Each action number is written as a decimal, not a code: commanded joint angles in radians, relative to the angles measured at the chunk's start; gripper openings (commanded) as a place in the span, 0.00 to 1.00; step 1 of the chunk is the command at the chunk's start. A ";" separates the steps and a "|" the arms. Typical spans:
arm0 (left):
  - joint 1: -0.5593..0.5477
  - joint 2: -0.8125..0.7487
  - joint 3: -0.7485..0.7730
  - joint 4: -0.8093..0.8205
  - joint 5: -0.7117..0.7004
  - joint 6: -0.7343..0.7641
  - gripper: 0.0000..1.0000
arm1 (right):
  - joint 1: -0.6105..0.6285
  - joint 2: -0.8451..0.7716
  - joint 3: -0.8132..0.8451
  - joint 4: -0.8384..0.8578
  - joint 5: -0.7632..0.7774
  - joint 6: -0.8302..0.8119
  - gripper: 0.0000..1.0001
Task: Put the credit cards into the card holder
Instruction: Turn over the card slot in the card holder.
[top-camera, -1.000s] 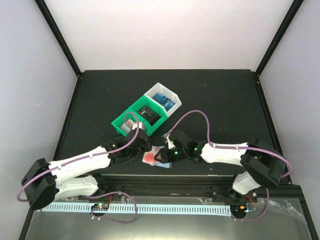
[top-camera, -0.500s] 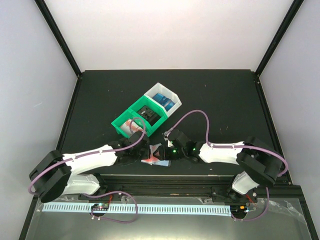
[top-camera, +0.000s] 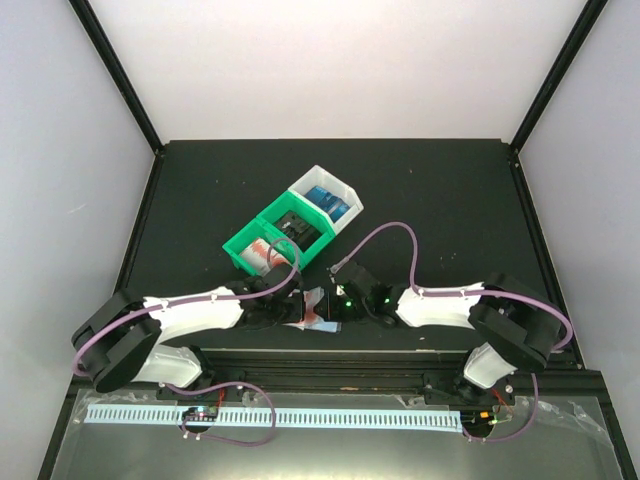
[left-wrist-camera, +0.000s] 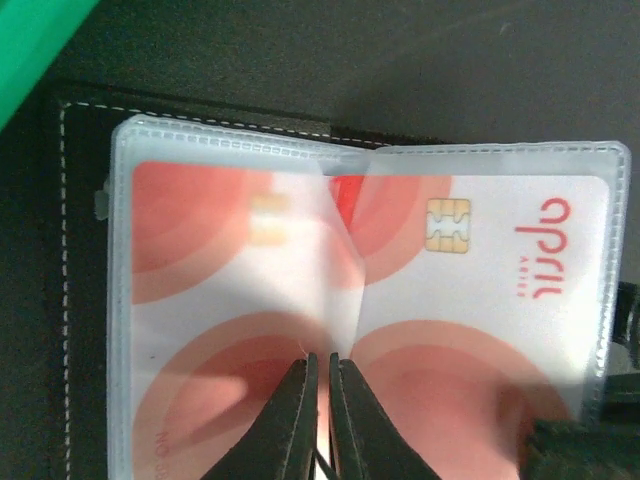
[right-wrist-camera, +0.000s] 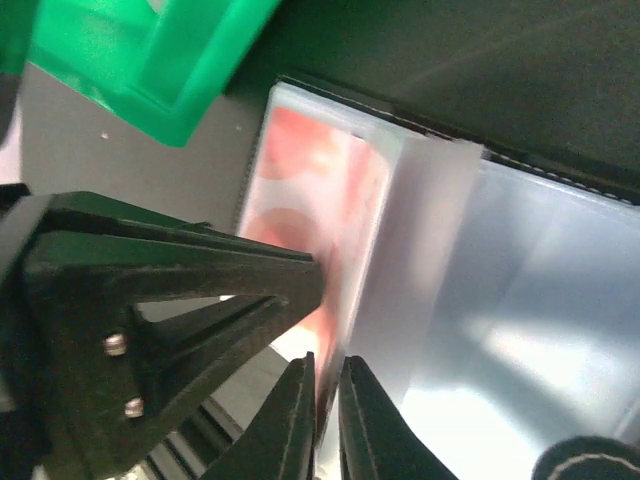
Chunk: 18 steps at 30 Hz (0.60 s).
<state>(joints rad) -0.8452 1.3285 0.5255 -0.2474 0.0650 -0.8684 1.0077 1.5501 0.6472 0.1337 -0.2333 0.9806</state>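
Note:
The card holder (top-camera: 318, 300) lies open near the table's front edge, black cover (left-wrist-camera: 80, 250) down and clear sleeves up. A red-and-white credit card (left-wrist-camera: 490, 290) sits in the right sleeve and another (left-wrist-camera: 200, 250) in the left. Between them one sleeve leaf (left-wrist-camera: 335, 260) stands on edge with red showing inside it. My left gripper (left-wrist-camera: 320, 358) is shut on that leaf's near edge. From the other side my right gripper (right-wrist-camera: 327, 362) is shut on the same thin leaf (right-wrist-camera: 350, 240), close to the left fingers (right-wrist-camera: 170, 290). In the top view both grippers meet over the holder.
Just behind the holder stand the joined bins: the green bin (top-camera: 240, 262) with red-and-white cards (top-camera: 262, 250) and black cards (top-camera: 298, 228), and the white bin (top-camera: 350, 192) with blue cards (top-camera: 330, 200). The green bin's corner (right-wrist-camera: 150, 60) is close to both grippers.
The left gripper came forward from the green bin down to the holder and shut. The right gripper, open before, has now shut on the upright leaf.

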 joint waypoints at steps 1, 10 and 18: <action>0.006 0.012 -0.011 0.004 0.025 0.009 0.07 | 0.012 0.021 0.026 -0.063 0.064 -0.002 0.07; 0.006 -0.092 0.005 -0.064 -0.053 0.004 0.11 | 0.015 -0.050 0.043 -0.279 0.189 0.013 0.01; 0.014 -0.178 -0.004 -0.140 -0.175 -0.026 0.27 | 0.016 -0.056 0.074 -0.393 0.224 0.054 0.01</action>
<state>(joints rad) -0.8429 1.1812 0.5228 -0.3279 -0.0315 -0.8745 1.0206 1.5021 0.7071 -0.1390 -0.0830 1.0058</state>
